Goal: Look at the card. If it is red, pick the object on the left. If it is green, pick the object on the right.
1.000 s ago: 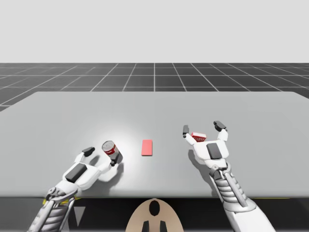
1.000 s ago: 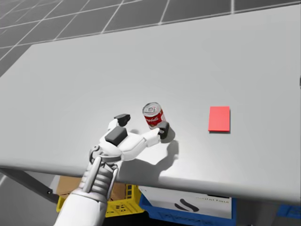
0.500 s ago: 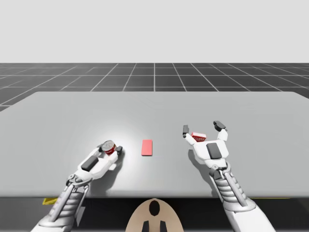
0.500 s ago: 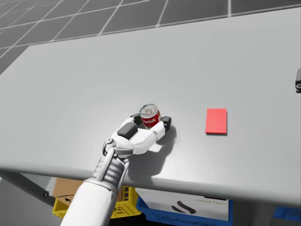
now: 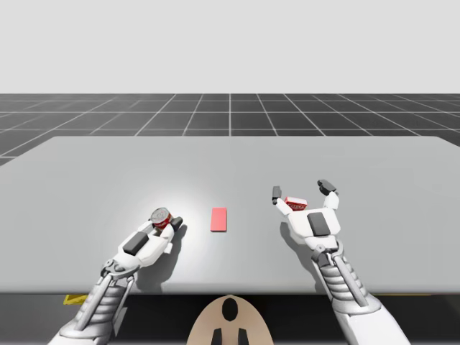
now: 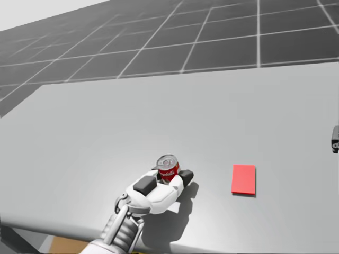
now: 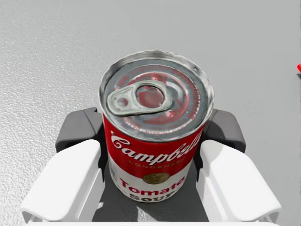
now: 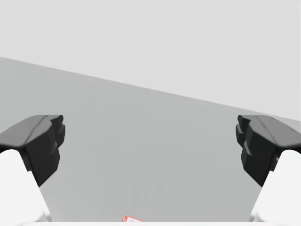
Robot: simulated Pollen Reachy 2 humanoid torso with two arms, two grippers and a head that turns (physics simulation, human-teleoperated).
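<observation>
A grey table (image 5: 86,165) has a flat red card (image 5: 218,219) lying near its middle. Just left of the card is a red can (image 6: 168,166) with a silver pull-tab lid and white script on its label. My left gripper (image 7: 151,136) is clenched on the can, with a dark pad pressed to each side. Well right of the card, my right gripper (image 5: 302,190) rests with its fingers spread wide. A small red and white box (image 5: 295,205) lies between them.

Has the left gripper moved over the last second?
Yes. In the high view the left gripper has swung toward the card, which stays put, and shut on the can.
</observation>
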